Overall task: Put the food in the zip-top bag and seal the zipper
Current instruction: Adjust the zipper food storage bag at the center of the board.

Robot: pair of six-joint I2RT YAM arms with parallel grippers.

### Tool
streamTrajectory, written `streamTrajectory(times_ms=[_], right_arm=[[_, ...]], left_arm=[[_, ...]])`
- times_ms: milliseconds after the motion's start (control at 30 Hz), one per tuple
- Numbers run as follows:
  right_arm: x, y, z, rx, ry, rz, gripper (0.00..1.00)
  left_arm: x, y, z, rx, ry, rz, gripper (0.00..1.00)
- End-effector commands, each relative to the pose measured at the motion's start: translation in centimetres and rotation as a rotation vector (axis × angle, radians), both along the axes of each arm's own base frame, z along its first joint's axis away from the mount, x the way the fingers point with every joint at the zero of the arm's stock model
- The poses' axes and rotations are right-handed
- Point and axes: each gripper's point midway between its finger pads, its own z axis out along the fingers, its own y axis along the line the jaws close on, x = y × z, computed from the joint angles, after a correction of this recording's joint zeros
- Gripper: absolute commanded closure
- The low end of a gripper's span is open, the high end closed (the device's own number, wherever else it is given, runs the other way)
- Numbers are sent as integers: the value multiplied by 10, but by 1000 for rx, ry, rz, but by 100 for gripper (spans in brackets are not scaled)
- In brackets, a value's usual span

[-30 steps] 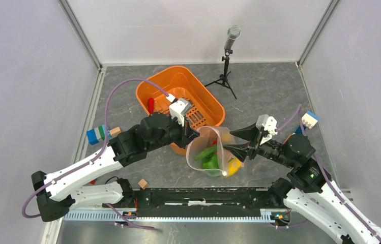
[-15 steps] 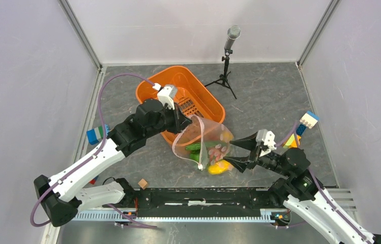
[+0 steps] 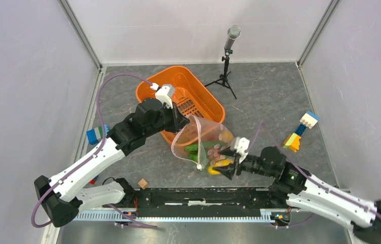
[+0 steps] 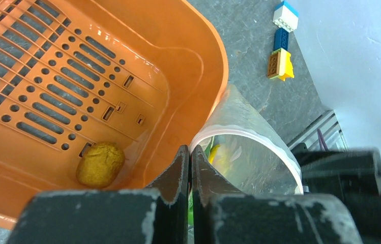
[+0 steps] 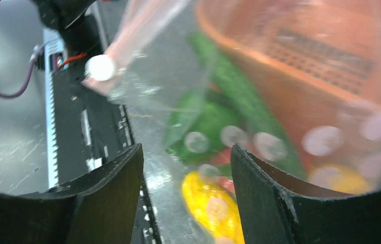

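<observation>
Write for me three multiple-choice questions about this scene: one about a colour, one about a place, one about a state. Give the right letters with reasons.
1. What colour is the long toy piece inside the clear dotted plastic bag?
A) purple B) green C) white

2. Where does the small yellow-brown lumpy piece lie?
A) inside the orange slotted plastic basket B) inside the bag C) beside the building blocks

3. How is the left gripper?
A) open above the basket B) shut on the bag's mouth edge C) shut on a block

Answers:
1 B, it shows green through the plastic.
2 A, the left wrist view shows it on the basket's floor.
3 B, its fingers press together on the bag's rim.
</observation>
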Motion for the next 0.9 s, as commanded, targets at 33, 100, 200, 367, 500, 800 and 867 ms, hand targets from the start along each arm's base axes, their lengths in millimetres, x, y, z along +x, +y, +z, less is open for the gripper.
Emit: streamTrajectory(times_ms=[33, 100, 200, 367, 500, 800, 867], right_arm=[[-15, 31, 20, -82, -169, -35, 32], [-20, 38, 24, -91, -226, -108, 29], [-31, 45, 30, -68, -313, -217, 26], [-26, 43, 34, -91, -377, -450, 22], [-24, 49, 41, -34, -360, -523, 20], [-31, 75, 44, 28, -364, -510, 15], [-32, 80, 40, 32, -354, -513, 15]], left_arm=[[17, 6, 27, -68, -31, 89, 98], [19, 8, 29, -74, -30, 102, 98], [21, 10, 30, -78, -25, 106, 98], [19, 8, 33, -98, -21, 93, 98], [19, 7, 30, -109, -13, 90, 98], [14, 7, 28, -116, -5, 68, 98], [14, 7, 29, -116, -5, 67, 98]])
